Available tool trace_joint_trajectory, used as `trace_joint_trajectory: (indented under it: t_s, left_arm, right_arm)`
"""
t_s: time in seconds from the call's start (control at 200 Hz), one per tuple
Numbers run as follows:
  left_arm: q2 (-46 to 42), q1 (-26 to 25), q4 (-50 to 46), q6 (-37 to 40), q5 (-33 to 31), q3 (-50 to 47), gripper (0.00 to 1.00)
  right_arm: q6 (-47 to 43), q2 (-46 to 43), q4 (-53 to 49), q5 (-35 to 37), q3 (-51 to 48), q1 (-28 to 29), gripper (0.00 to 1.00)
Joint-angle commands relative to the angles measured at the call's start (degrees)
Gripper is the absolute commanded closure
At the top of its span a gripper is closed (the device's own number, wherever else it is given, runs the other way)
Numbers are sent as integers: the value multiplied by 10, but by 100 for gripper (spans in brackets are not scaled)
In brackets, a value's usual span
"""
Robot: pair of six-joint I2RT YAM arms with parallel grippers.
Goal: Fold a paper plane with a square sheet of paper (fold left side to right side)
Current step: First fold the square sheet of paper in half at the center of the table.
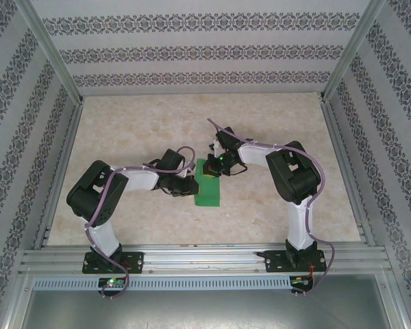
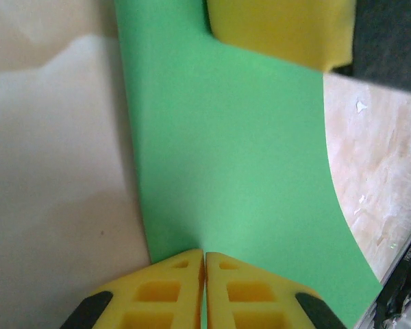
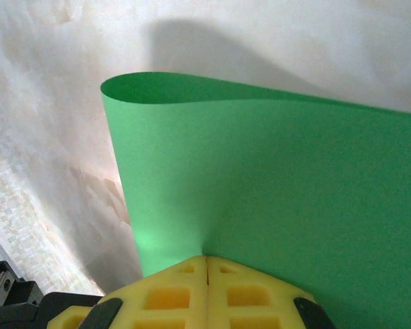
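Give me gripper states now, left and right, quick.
left gripper: slightly open, at the green sheet's edge.
right gripper: shut, pressing down on the same sheet, which curves up.

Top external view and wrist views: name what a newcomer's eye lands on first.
The thin bright green sheet of paper stands out at the middle of the pale marbled table, between the two arms. The left pincer is slightly open, the right pincer is shut and presses on the paper, and the sheet bows into a curve.

Left hand (image 2: 204, 255), right hand (image 3: 207, 259) — left slightly open, right shut
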Motion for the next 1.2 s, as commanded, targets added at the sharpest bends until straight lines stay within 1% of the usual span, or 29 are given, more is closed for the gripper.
trace_joint_trajectory:
  t_s: [0.0,0.225,0.49,0.744,0.869,0.964,1.059,1.194]
  left_arm:
    - [8,-28,-170,-4,16,-46,90]
    - [-15,-44,-196,4,25,-68,90]
    - [-39,-51,-198,-3,29,-101,89]
    - [-54,-56,-217,3,36,-108,89]
    - [-79,-55,-231,2,31,-99,89]
    - [-111,-41,-248,2,28,-69,89]
    - [-136,-12,-269,12,28,-24,89]
    - [-118,24,-276,36,29,42,89]
  right_arm:
    - [-9,37,-25,94,-4,-12,100]
    - [-10,38,-26,93,-4,-13,100]
    - [-10,38,-30,93,-1,-13,100]
    - [-14,37,-36,93,2,-13,100]
    - [-18,35,-35,91,0,-12,100]
    - [-21,32,-32,88,-3,-12,100]
    - [-25,28,-29,85,-8,-11,100]
    - [-28,19,-22,83,-15,-11,100]
